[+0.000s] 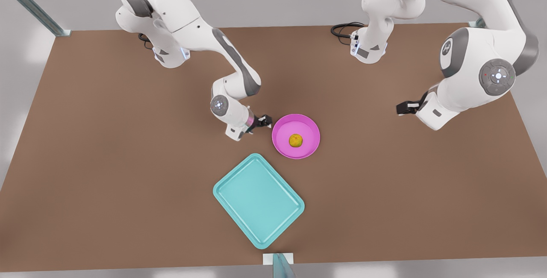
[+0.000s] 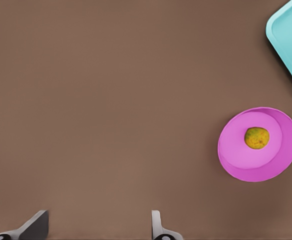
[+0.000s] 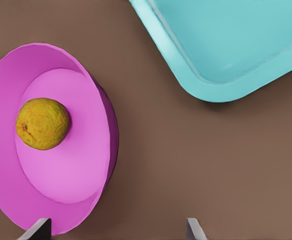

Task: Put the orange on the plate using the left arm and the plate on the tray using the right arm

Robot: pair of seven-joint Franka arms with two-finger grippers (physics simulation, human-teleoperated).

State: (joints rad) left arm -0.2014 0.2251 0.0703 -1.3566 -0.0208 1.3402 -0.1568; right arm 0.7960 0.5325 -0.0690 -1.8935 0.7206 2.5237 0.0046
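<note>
We saw the orange already on the plate; our right gripper, jaws open, sat beside its rim, needing a rim grasp toward the tray. Our left gripper waited open at right.

No legible text, labels, brands or numbers on anything.

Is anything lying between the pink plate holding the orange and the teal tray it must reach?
Nothing visible. Only bare brown table separates the round pink plate, with the small orange on it, from the rectangular teal tray. The open right gripper is at the plate's rim.
</note>
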